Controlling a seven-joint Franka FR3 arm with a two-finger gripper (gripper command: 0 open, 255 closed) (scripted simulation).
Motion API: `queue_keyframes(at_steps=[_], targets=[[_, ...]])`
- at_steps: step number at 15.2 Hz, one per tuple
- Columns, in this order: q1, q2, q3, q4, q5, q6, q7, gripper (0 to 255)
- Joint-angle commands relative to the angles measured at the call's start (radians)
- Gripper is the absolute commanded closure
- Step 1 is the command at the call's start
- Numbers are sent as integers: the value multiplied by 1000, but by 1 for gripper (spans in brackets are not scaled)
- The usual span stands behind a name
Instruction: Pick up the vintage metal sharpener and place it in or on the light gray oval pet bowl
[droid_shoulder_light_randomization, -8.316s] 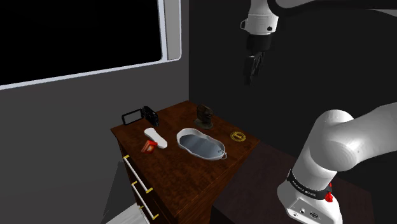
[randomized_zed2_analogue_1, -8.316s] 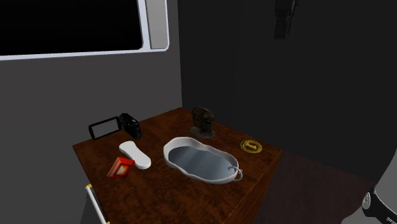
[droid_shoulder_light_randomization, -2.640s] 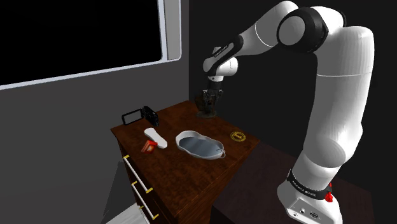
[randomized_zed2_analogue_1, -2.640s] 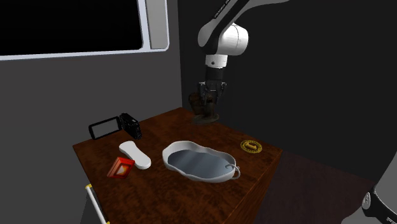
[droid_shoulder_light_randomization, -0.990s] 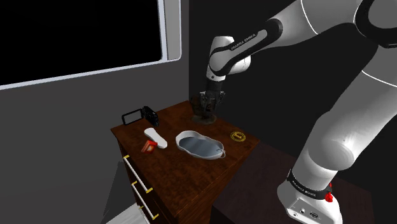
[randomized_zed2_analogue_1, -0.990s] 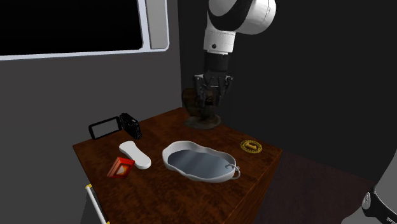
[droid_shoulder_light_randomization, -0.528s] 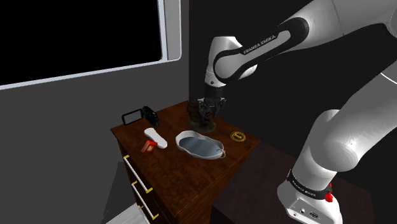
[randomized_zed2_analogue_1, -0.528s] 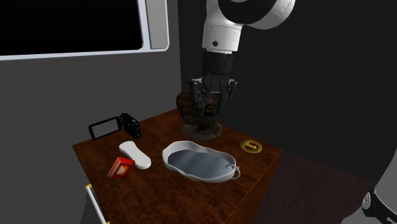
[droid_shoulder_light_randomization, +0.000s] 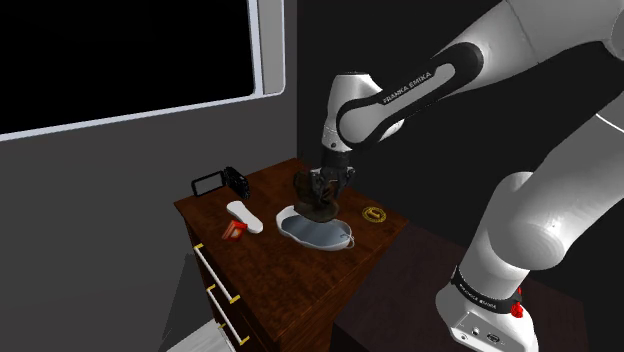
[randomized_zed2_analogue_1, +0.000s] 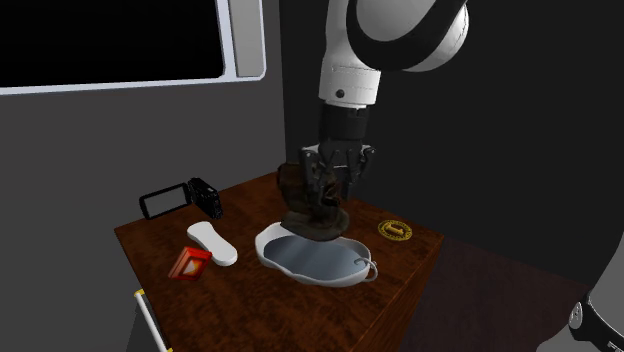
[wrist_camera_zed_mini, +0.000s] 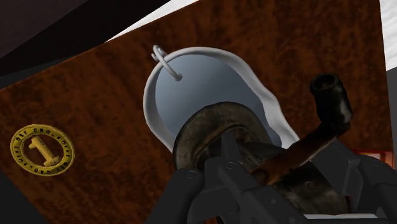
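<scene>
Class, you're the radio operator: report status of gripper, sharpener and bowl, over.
Gripper shut on sharpener. Sharpener held over bowl, not released. Nothing between them.

The tool (randomized_zed2_analogue_1: 334, 188) carried the sharpener (randomized_zed2_analogue_1: 300, 202) over the bowl (randomized_zed2_analogue_1: 349, 279).

The hand (droid_shoulder_light_randomization: 324, 186) holds the dark sharpener (droid_shoulder_light_randomization: 312, 196) over the pale oval bowl (droid_shoulder_light_randomization: 334, 238).

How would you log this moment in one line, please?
phase: pre-place | end effector: shut on sharpener | sharpener: over pet bowl | release: not yet
</scene>
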Motion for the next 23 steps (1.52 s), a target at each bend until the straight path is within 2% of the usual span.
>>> queue_keyframes(at_steps=[1,10,17,18,23], targets=[[1,20,1,-11,2,33,-2,255],[6,127,4,-56,16,185,-16,255],[6,127,4,-56,16,185,-16,255],[6,128,4,-56,16,186,-16,0],[6,127,4,-56,16,185,-16,0]])
